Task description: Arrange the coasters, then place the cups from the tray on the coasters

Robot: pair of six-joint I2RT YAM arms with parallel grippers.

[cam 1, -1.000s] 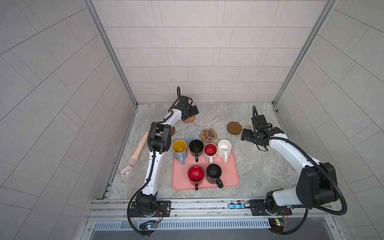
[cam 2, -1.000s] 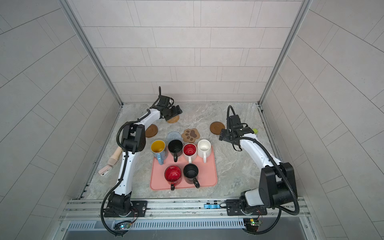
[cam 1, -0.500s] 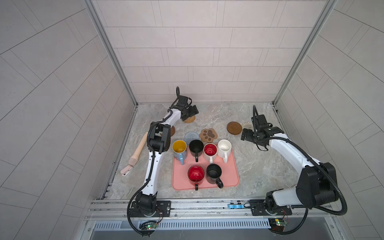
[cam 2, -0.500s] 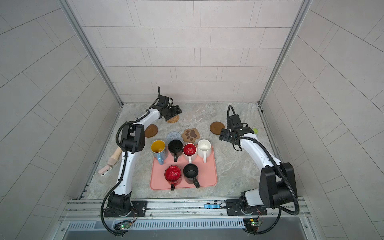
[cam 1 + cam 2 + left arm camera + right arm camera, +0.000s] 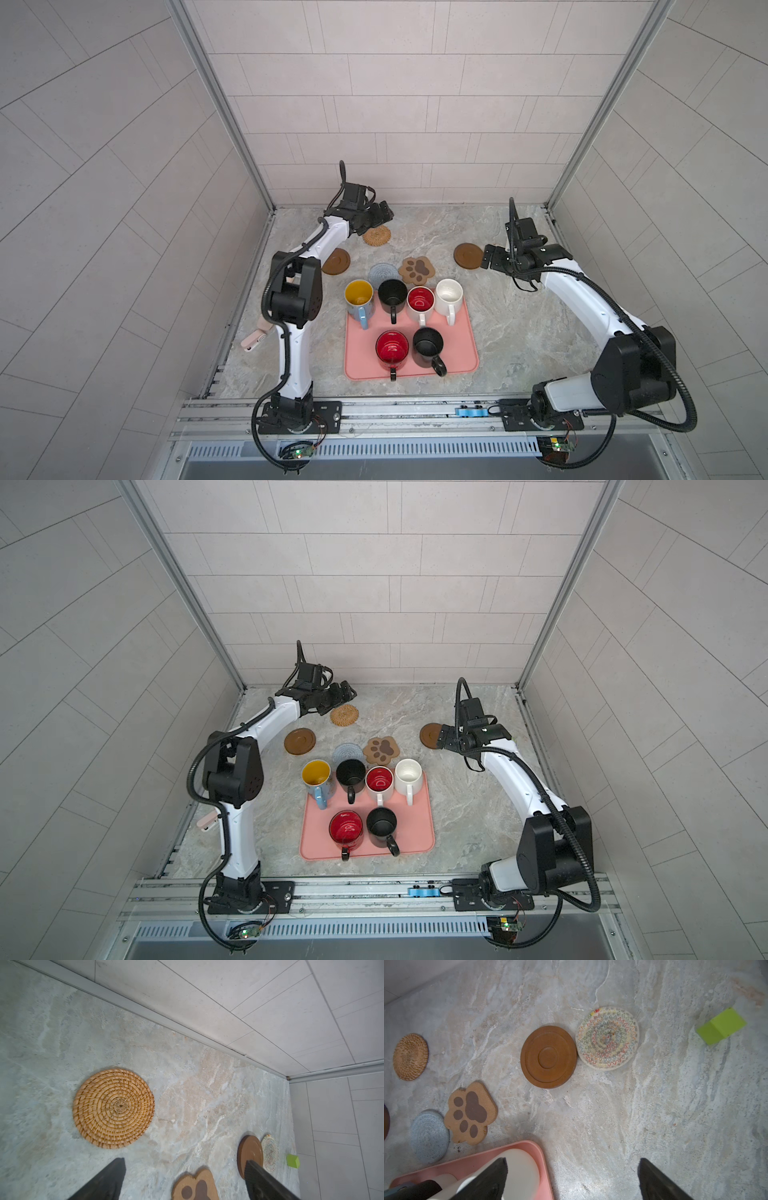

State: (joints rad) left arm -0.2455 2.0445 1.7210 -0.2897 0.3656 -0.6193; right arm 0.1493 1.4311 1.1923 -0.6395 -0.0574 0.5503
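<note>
While both arms reach over the far half of the bench [image 5: 519, 332], all six cups stand on the pink tray [image 5: 457, 349], four in a back row and two in front. From left to right in both top views, the back row holds one light blue cup [image 5: 359, 293] with a yellow inside, one black cup [image 5: 392, 292], one white cup with a red inside [image 5: 420, 300] and one plain white cup [image 5: 449, 291]. The front row holds one red cup [image 5: 392, 348] and a second black cup [image 5: 428, 343].

Six coasters lie flat and bare on the bench beyond the tray. Two are dark brown: the left wooden disc [image 5: 336, 261] and the right wooden disc [image 5: 468, 256]. There is one woven rattan round [image 5: 376, 236] and one grey-blue crochet round [image 5: 383, 272]. One paw-shaped coaster [image 5: 417, 269] touches the grey-blue one. One whitish crochet round [image 5: 607, 1038] lies edge to edge with the right wooden disc. One green block [image 5: 721, 1026] sits apart from it.

The left gripper [image 5: 381, 212] hovers just beside the rattan round, its two fingers [image 5: 108, 1180] spread wide and holding nothing. The right gripper [image 5: 487, 258] hovers just beside the right wooden disc, its two fingers [image 5: 654, 1180] likewise spread and empty.
</note>
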